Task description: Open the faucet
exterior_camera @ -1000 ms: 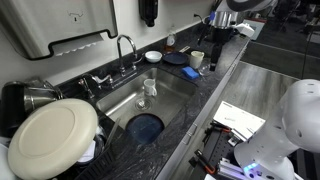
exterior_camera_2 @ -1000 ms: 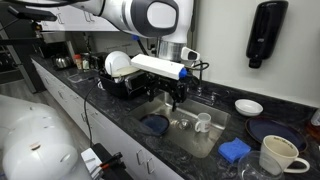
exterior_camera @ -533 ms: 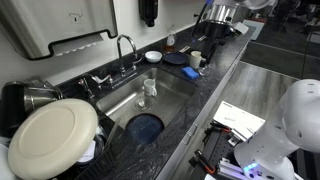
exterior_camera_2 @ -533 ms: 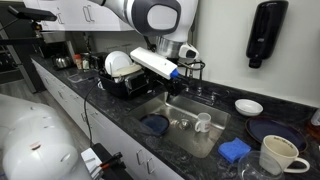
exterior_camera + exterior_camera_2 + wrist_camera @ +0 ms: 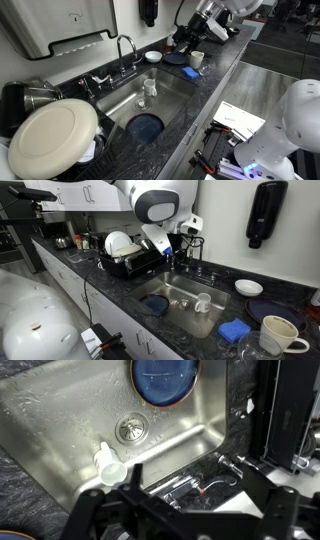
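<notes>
The faucet (image 5: pixel 125 48) is a thin chrome gooseneck tap behind the steel sink (image 5: pixel 172 92). It also shows in an exterior view (image 5: pixel 197 248). My gripper (image 5: pixel 184 43) hangs above the counter, to the right of the tap and apart from it. In an exterior view the gripper (image 5: pixel 172 250) sits just left of the spout. In the wrist view the faucet base with its small levers (image 5: pixel 192 481) lies between my open, empty dark fingers (image 5: pixel 185 520). The spout's arch is out of the wrist view.
The sink holds a blue plate (image 5: pixel 146 127) and a white cup (image 5: pixel 150 88). A dish rack with a white plate (image 5: pixel 52 135) stands beside it. A white bowl (image 5: pixel 152 57), a mug (image 5: pixel 197 59) and a blue sponge (image 5: pixel 192 72) are on the counter. A steel dispenser (image 5: pixel 50 30) hangs on the wall.
My gripper has swung from over the counter and sink toward the back wall, closer to the faucet. Nothing else has moved.
</notes>
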Robot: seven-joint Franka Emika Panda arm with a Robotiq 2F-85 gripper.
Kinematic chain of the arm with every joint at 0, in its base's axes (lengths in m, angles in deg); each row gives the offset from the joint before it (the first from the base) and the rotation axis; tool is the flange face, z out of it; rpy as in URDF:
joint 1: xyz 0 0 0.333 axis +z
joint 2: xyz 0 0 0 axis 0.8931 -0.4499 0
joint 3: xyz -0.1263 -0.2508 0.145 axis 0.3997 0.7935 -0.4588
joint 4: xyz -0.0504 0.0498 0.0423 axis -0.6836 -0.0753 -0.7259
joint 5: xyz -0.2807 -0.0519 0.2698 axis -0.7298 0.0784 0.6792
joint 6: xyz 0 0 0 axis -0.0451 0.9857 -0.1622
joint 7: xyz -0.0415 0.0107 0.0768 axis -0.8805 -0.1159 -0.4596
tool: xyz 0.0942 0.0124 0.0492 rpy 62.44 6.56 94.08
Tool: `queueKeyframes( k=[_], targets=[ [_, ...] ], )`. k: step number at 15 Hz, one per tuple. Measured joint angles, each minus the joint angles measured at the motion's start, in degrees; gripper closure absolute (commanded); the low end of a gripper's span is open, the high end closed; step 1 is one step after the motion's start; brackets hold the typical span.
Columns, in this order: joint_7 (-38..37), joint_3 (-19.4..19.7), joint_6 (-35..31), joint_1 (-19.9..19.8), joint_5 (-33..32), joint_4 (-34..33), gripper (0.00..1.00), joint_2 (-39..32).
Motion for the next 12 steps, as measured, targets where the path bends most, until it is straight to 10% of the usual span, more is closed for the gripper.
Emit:
queueKeyframes(
  k=[7,12],
  targets=[
    [-24.3,-7.1,-15.2,-1.4,-2.5,-1.7,0.00,-8.8],
    [-26.0,-7.7,-15.9,-2.2,-2.9,-2.8,0.00,-10.4]
  ],
)
